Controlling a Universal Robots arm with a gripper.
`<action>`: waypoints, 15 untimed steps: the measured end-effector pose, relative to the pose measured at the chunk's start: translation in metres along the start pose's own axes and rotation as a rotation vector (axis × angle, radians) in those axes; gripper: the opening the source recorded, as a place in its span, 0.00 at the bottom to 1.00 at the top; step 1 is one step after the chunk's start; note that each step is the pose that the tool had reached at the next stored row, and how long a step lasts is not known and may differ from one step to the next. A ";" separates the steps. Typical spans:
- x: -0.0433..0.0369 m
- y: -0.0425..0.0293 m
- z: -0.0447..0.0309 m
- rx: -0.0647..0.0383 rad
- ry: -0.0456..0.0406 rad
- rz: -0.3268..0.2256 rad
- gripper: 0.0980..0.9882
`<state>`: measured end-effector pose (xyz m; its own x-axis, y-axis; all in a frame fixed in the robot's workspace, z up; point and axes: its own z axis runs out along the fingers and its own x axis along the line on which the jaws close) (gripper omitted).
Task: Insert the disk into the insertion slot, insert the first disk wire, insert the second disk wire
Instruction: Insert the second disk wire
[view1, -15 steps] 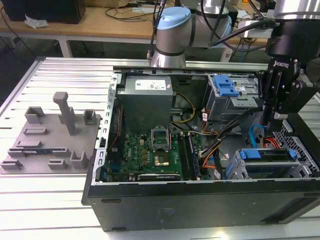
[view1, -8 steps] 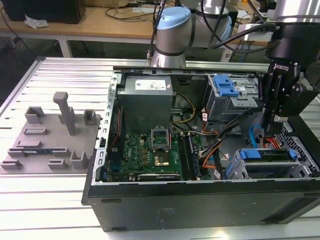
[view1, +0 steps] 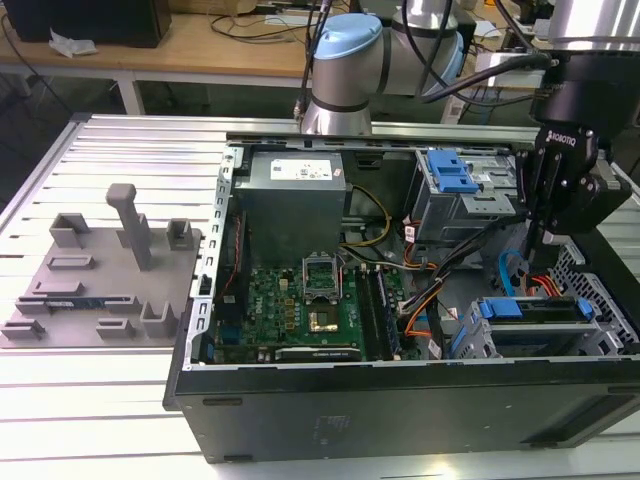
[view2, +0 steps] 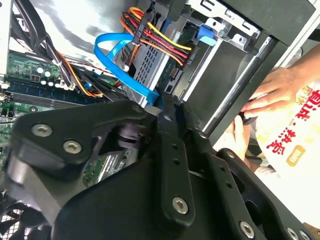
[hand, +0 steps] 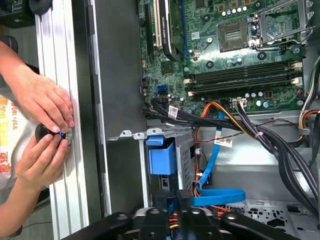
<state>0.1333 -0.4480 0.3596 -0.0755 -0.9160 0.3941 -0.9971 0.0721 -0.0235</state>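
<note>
Slatted aluminium worktop (view1: 120, 400), open computer case (view1: 400, 400) on it. Disk (view1: 530, 310) sits in its insertion slot (view1: 605, 335); the hand (view1: 535, 240) hovers above, fingers closing on the flat blue data cable (view2: 117, 60). A skewed plug could jam, and a person's hand (hand: 42, 107) works close by.

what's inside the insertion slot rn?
The disk sits in the insertion slot; its blue caddy edge and dark side show in the exterior view. Its far end and connectors are hidden behind the gripper and the case wall.
</note>
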 end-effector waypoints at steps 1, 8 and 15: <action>0.0003 0.0000 0.0003 0.000 0.0000 0.000 0.07; 0.0004 0.0000 0.0012 0.000 -0.0036 0.000 0.07; 0.0007 -0.0001 0.0014 -0.001 -0.0203 0.000 0.07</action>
<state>0.1333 -0.4492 0.3586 -0.0757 -0.9238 0.3754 -0.9971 0.0725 -0.0225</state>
